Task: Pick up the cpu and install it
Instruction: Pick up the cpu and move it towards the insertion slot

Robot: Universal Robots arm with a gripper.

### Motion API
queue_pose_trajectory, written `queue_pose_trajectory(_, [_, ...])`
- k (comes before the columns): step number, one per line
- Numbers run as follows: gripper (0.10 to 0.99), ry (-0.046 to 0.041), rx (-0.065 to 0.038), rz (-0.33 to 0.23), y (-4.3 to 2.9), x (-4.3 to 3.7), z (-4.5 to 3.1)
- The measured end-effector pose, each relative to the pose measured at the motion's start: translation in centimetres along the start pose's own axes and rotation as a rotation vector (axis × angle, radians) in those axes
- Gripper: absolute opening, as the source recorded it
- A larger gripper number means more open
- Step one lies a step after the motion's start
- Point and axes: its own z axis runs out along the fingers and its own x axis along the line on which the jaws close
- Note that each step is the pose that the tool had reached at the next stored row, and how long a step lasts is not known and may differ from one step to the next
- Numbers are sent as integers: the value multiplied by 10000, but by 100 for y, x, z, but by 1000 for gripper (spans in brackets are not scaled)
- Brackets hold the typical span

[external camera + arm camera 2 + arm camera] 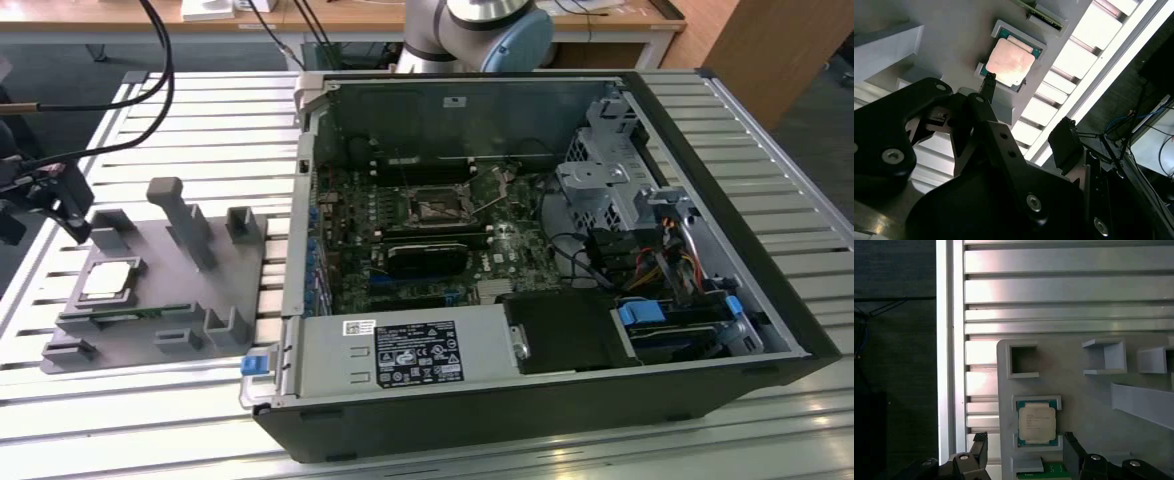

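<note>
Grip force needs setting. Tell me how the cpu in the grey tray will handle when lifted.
The cpu is a thin flat square with a metal top, so probably rigid and light. Its smooth lid may be slippery. It sits in a framed recess of the grey tray, so pushing likely won't slide it.

Black jaws, silver screws [1034, 202] — silvery, blue-grey arm [461, 30].
</note>
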Motion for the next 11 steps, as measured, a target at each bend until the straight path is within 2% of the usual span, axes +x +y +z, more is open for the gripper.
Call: queue_pose_trajectory(11, [706,-1,-1,1,-3,-21,108])
